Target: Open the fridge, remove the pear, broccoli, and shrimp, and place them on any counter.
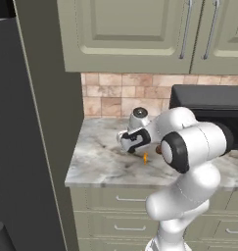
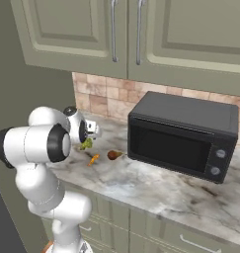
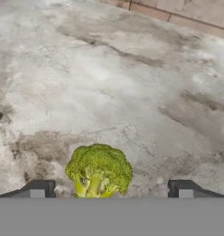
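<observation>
Marbled counter (image 3: 132, 83) under sage cabinets. Broccoli (image 3: 98, 169) lying on it between spread fingertips of gripper (image 3: 111, 190), not clamped. Judged light, springy, crumbly florets; firm stalk best gripped. Shrimp (image 2: 93, 159), pear (image 2: 112, 155) set beside.

1 broccoli (image 3: 98, 170), 1 shrimp (image 2: 93, 159), 1 pear (image 2: 113, 155), all on 1 counter (image 2: 156, 190). 1 black microwave (image 2: 183, 134) w/ 2 round knobs. 2 upper cabinet doors (image 2: 72, 24) per base view, each w/ 1 long metal handle. Drawer fronts under the counter: at least 3 handles seen in left base view. 1 tile backsplash (image 1: 110, 93).
</observation>
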